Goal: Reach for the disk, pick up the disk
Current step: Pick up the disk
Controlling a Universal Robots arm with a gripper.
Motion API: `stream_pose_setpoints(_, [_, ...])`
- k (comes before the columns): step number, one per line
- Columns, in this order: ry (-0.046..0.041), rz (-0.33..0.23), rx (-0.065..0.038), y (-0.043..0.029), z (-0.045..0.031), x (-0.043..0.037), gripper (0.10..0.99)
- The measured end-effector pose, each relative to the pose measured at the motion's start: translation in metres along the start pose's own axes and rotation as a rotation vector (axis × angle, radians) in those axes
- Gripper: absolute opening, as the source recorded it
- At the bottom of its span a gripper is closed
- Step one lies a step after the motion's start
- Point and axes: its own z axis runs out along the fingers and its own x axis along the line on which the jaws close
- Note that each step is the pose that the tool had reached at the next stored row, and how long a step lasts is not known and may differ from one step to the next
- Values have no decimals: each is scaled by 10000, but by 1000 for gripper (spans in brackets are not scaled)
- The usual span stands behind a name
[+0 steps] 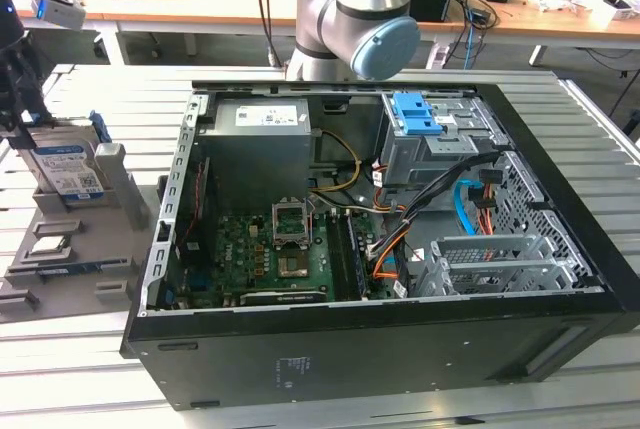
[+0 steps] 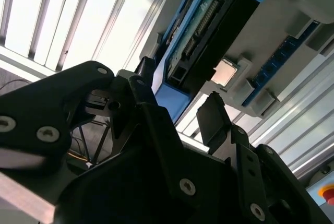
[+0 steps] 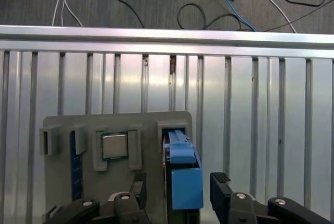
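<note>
A robot arm [image 1: 350, 19] stood behind an open black computer case [image 1: 380, 249] on a table [image 1: 590, 119] of ribbed aluminium slats. The case filled the middle of the exterior view, with its green circuit board [image 1: 270, 254] and orange and blue cables [image 1: 470, 204] exposed.

In the upper left of that frame, at the exterior view's left, the dark gripper [image 1: 22, 109] hung over a grey plastic holder [image 1: 115, 184]. The holder lay on the table just beside the case.

The disk [image 1: 65, 171] stood on edge in a slot of that holder, with its blue-and-white label facing the camera (the silver body rose above the holder's low walls).

The first wrist view looked straight down on the holder. There the disk's bright blue side rail ran between the two black fingers [image 3: 138, 192]. The jaws were open, one finger on each side of the disk. A narrow gap showed on either side, so they were not pressing on it.

A small square silver chip [image 3: 114, 145] sat in a recess of the holder, near the disk's slot but apart from it.

The second wrist view showed the same scene at a steep slant: the disk's dark edge and blue rail lay between the spread fingertips, and the chip lay beyond them.
</note>
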Motion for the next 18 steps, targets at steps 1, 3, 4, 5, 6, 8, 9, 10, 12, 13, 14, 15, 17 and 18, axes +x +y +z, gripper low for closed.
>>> stream_pose_setpoints(1, [0, 0, 1, 0, 12, 0, 600])
stream_pose_setpoints(3, [0, 0, 1, -1, 36, 0, 600])
stream_pose_setpoints(4, [0, 0, 0, -2, 49, 0, 600])
stream_pose_setpoints(5, [0, 0, 0, -3, 63, 0, 600])
stream_pose_setpoints(6, [0, 0, 1, -3, 79, 0, 600])
stream_pose_setpoints(8, [0, 0, 1, -4, 99, -1, 600])
stream_pose_setpoints(9, [0, 0, 1, -4, 107, -1, 600])
stream_pose_setpoints(10, [0, 0, 1, -5, 117, -1, 600])
stream_pose_setpoints(12, [0, 0, 0, -6, 142, -1, 600])
stream_pose_setpoints(13, [0, 0, 0, -7, 166, -1, 600])
stream_pose_setpoints(14, [1, 1, 0, -7, 176, -2, 600])
stream_pose_setpoints(15, [0, 0, 0, -7, 185, -3, 600])
stream_pose_setpoints(17, [0, -1, 0, -8, 206, -4, 600])
stream_pose_setpoints(18, [0, 0, 0, -8, 211, -4, 600])
